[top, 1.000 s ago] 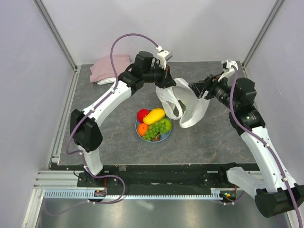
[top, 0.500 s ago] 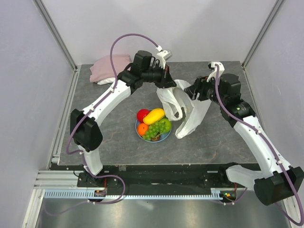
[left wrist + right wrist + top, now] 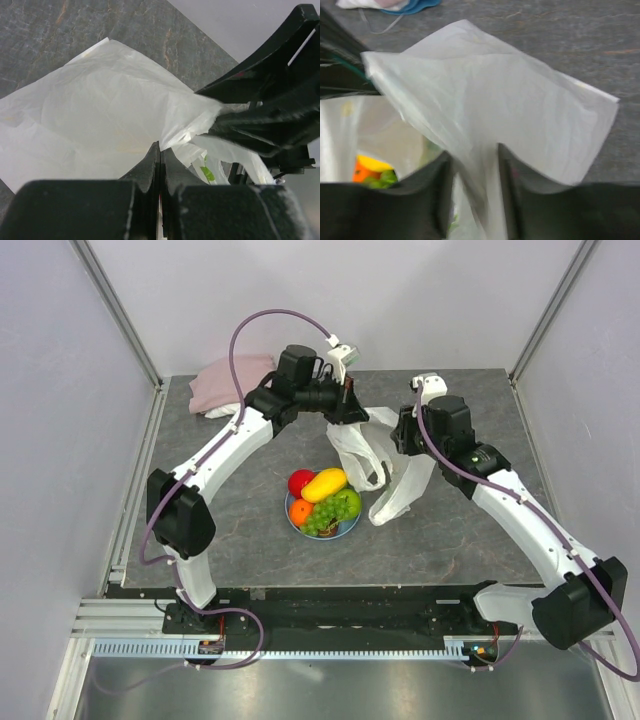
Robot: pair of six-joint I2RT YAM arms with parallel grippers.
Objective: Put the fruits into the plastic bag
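Note:
The fruits sit heaped on a light-blue plate point(image 3: 346, 531): a red apple point(image 3: 300, 481), a yellow mango point(image 3: 324, 484), an orange point(image 3: 300, 511), a green apple point(image 3: 346, 503) and green grapes point(image 3: 321, 521). The plastic bag point(image 3: 385, 455) hangs above the table just right of them, held up between both arms. My left gripper point(image 3: 352, 412) is shut on a fold of the bag point(image 3: 95, 125), its jaws pressed together point(image 3: 160, 150). My right gripper point(image 3: 400, 435) straddles the bag's film point(image 3: 520, 110), its jaws point(image 3: 475, 160) still apart with film running between them.
A folded pink cloth point(image 3: 230, 383) lies at the back left corner of the grey stone-pattern table point(image 3: 230, 530). Grey walls close in the table on three sides. The two arms nearly meet over the bag.
My right arm has swung left toward the left gripper, carrying its side of the bag inward, and its jaws have narrowed around the film. The left gripper stays put, shut on the bag.

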